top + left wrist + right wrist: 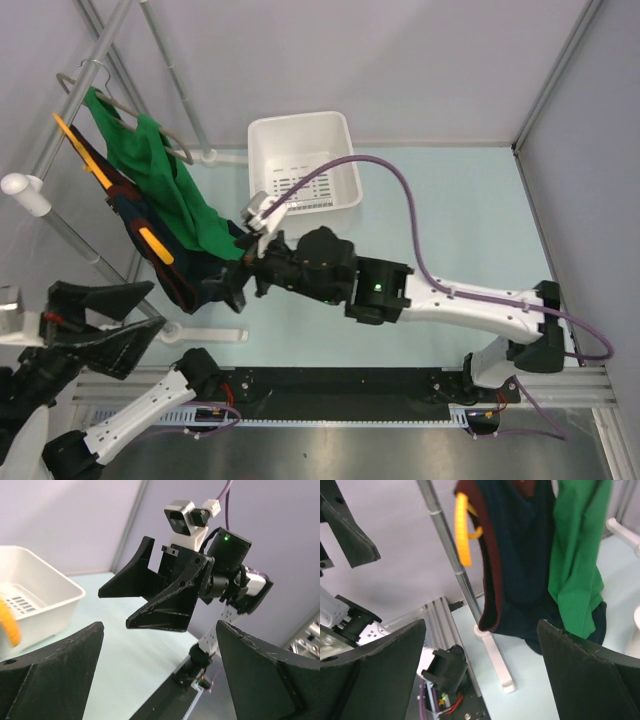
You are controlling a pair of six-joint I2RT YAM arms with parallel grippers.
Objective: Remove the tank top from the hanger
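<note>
The bright green tank top [165, 185] hangs on the thin grey-beige hanger [122, 106] on the rack at the far left. It also shows in the right wrist view [577, 555], draped beside a dark navy garment [520, 555]. My right gripper [232, 283] is open and empty, level with the garments' lower hems, and the cloth is just ahead of its jaws [480, 680]. My left gripper [148, 312] is open and empty low at the left, in front of the rack. Its wrist view faces the right gripper [155, 597].
An orange hanger [85, 155] holds the navy garment [165, 270] on the same rack, whose pole [450, 555] and white foot [497, 667] stand close to my right gripper. A white basket [305, 165] stands at the back centre.
</note>
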